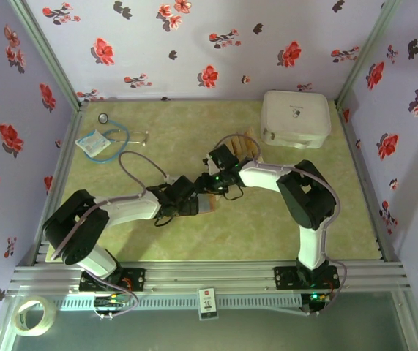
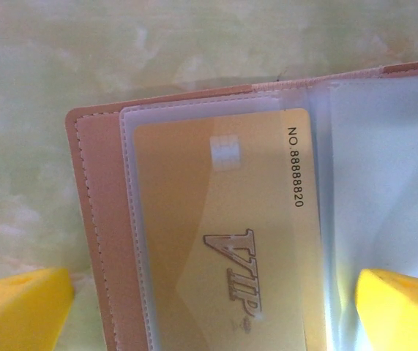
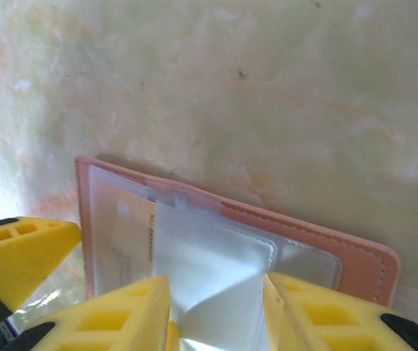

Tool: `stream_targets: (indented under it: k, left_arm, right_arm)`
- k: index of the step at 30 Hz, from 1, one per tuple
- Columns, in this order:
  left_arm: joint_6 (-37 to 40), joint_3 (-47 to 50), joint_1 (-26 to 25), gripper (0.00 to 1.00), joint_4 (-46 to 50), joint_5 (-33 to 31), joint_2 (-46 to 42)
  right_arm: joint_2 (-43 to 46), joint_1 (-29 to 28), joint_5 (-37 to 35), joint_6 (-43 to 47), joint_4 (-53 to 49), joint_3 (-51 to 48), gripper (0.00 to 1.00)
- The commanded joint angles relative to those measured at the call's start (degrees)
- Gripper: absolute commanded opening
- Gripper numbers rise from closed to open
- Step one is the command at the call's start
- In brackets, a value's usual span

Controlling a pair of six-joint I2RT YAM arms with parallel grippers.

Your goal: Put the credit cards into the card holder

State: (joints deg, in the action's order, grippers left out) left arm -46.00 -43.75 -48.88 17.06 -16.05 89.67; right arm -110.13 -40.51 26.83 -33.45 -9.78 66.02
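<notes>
The reddish-brown card holder lies open mid-table, its leather cover flat on the surface. One gold VIP credit card sits inside a clear sleeve of it. My left gripper is open wide just above it, one yellow finger on each side. My right gripper is low over the holder's other edge, its two fingers partly open at a lifted, buckled clear sleeve. The sleeved card lies beside that sleeve. More tan credit cards lie loose behind the grippers, next to the white case.
A large white zippered case stands at the back right. At the back left lie a stethoscope and a small packet. The two arms meet over the holder, and the left gripper's finger is close beside the right gripper.
</notes>
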Motion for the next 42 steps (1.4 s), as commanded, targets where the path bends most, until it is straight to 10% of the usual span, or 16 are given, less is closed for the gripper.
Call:
stream_targets:
  k: [1,42]
  left_arm:
    - [0.12,1.17,-0.16,1.0,1.73,-1.04,-0.42]
    - [0.2,2.2,-0.16,1.0,0.42,-1.08,-1.07]
  right_arm:
    - [-0.21,0.35,-1.59,1.03,-1.64,-1.05,0.38]
    - [5.63,-0.36,-0.43,-2.25,-0.45,-4.31,0.37]
